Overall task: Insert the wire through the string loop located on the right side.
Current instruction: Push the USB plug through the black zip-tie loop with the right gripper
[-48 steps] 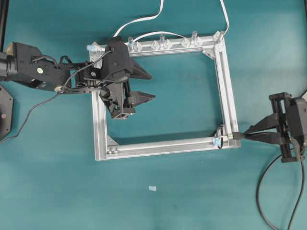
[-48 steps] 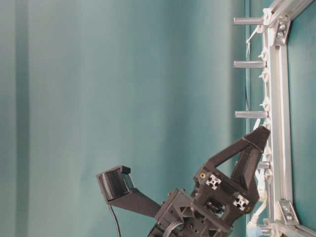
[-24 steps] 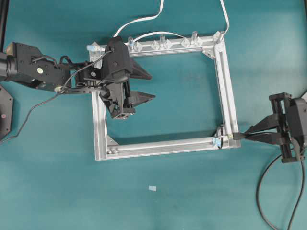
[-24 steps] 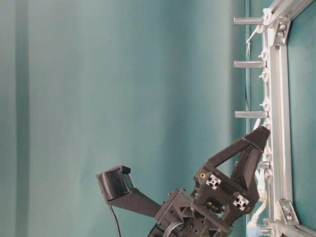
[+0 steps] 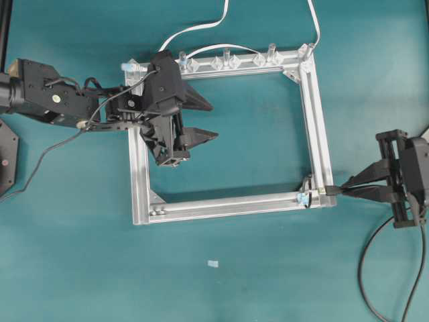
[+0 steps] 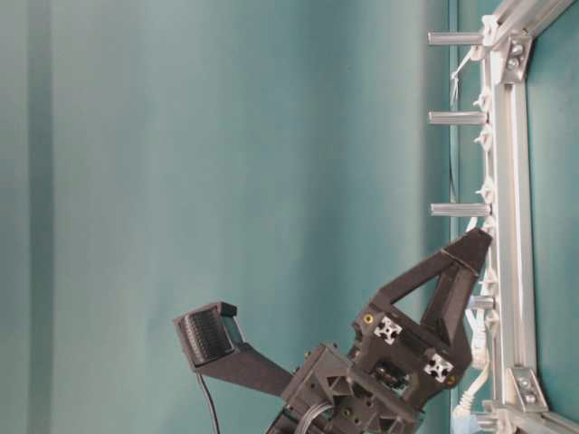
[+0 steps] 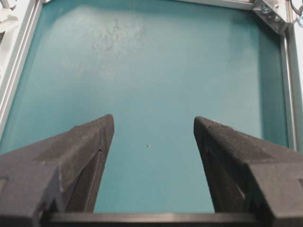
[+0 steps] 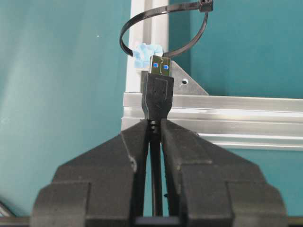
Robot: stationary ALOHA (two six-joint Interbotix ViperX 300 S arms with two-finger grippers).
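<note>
- I'm looking down on a teal table [image 5: 268, 282], matte and flat; the table-level view shows the same teal as a backdrop behind the rig.
- One tiny pale scrap [image 5: 213, 263] lies on the teal below the frame, well apart from everything.
- No bins or trays here; the nearest thing to a container is the silver frame [image 5: 228, 205], a rectangle of aluminium rails lying flat, and inside it I see only bare teal.
- Along its far rail stand several silver metal posts [image 5: 225, 62], with a white cable [image 5: 201, 28] running off the top edge.
- My left gripper [image 5: 204, 121] hangs over the frame's left part, jaws spread wide, nothing between them; the left wrist view shows only table between the two black fingers [image 7: 71, 156].
- My right gripper [image 5: 348, 187] sits just outside the frame's right rail, near the lower right corner, clamped tight on the wire [image 8: 157, 101] just behind its plug.
- The metal plug tip points at the string loop [image 8: 163, 28], which arches up off the rail with a pale-blue bit [image 8: 144, 51] at its base.
- The tip sits right in front of the loop's opening; whether it has entered I can't tell.
- The rest of the wire [image 5: 365, 268] trails down off the bottom edge.
</note>
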